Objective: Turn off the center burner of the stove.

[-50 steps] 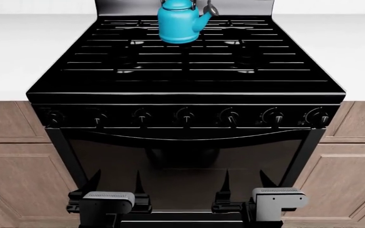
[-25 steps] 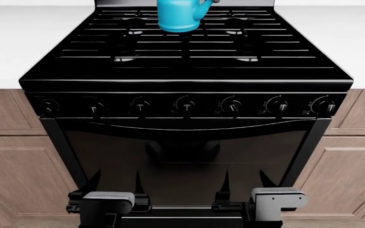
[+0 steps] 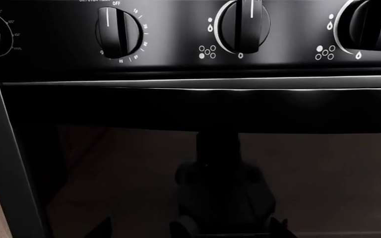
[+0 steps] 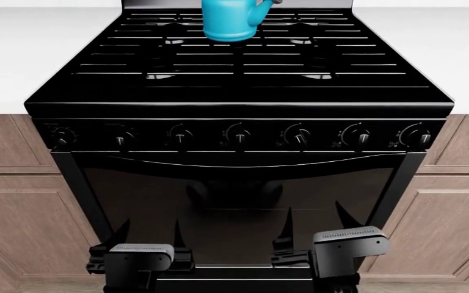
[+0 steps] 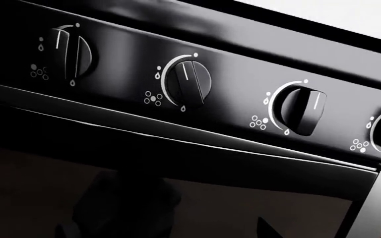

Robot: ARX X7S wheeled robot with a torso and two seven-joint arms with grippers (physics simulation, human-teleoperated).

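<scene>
Glossy black stove [image 4: 243,91], bar grates, round ribbed knobs [image 4: 239,133]; left end effector [image 4: 147,237], right end effector [image 4: 312,229] released

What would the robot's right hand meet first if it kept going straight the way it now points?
Probably the stove front: the right hand points at the oven door below the knob row, though depth is unclear.

Stove [image 4: 239,91] glossy black all over, grates black bar stripes. Knobs [image 4: 239,135] black, thin white pointer lines, white arc rings, small white dot and droplet symbols beside them. One knob in left wrist view [image 3: 119,32] carries white OFF lettering and white number ticks. Oven door [image 4: 239,207] dark glass, dim grey reflections. Kettle [image 4: 230,19] bright teal-blue. Countertop [image 4: 22,49] plain white. Cabinets [image 4: 22,213] brown wood grain, black handles. Gripper housings [image 4: 141,251] grey, ribbed tops, black fingers.
</scene>
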